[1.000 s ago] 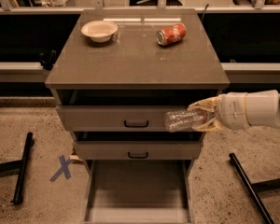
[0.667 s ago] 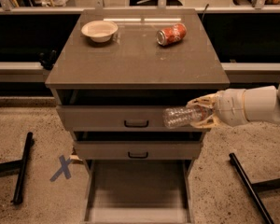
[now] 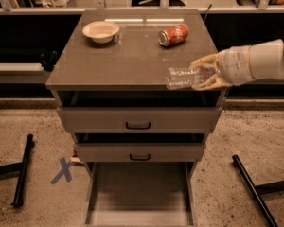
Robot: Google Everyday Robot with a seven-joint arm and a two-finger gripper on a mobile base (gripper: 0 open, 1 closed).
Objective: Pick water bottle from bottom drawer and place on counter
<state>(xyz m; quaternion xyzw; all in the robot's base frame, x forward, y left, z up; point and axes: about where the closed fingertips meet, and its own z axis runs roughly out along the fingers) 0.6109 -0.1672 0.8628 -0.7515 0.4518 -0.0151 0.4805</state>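
The clear water bottle (image 3: 182,78) lies on its side in the air at the counter's front right edge, cap end toward the arm. My gripper (image 3: 204,73) comes in from the right and is shut on the bottle's neck end, with tan fingers (image 3: 206,60) above and below it. The glossy grey-brown counter (image 3: 132,56) spreads out behind the bottle. Far below, the bottom drawer (image 3: 139,193) stands pulled out with a bare flat floor.
A pale bowl (image 3: 101,31) sits at the counter's back left and a red soda can (image 3: 173,35) lies on its side at the back right. Two shallower drawers (image 3: 138,121) with black handles stand slightly open. Black legs (image 3: 253,188) lie on the floor on both sides.
The gripper has lifted the bottle from in front of the top drawer up to counter height and a little to the left.
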